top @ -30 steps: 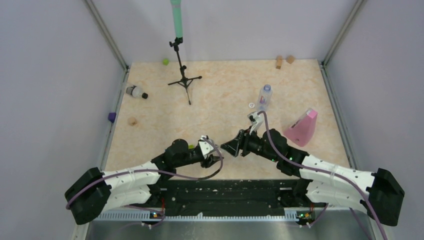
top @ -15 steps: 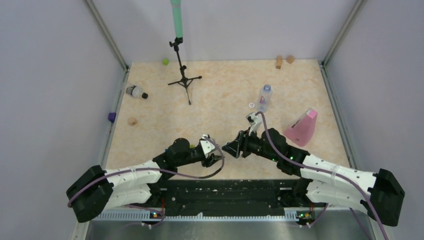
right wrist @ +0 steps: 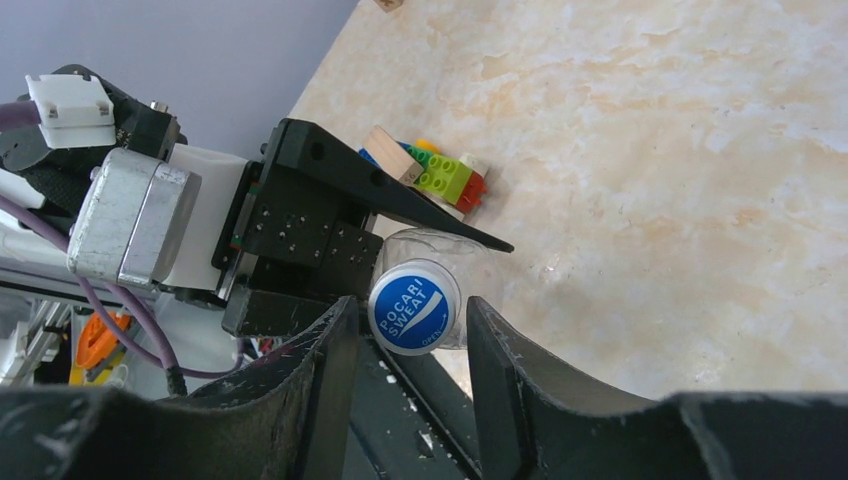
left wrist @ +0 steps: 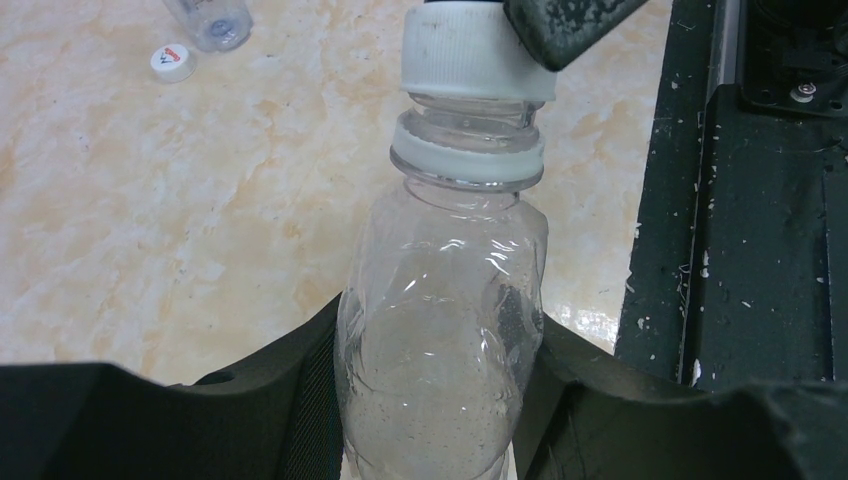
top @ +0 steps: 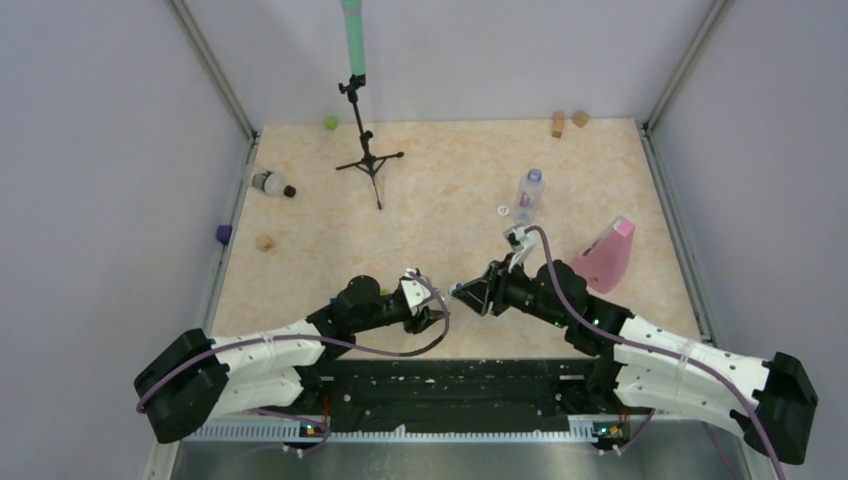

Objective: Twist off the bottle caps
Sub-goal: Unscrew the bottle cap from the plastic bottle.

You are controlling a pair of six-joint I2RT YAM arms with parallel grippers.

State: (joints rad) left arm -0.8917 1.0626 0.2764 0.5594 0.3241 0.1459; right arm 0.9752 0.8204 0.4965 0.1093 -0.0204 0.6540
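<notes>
Top external view shows my right arm (top: 640, 345) shifted slightly since a second ago, and my right jaws, spread wide then, have narrowed about the cap (right wrist: 413, 307). That blue-topped cap sits between my right fingers (right wrist: 320, 390), with one of them against its white side, though I cannot tell whether both press it. My left jaws pinch the clear bottle (left wrist: 440, 330) by its body, over the desk (left wrist: 150, 200) near its front edge.
</notes>
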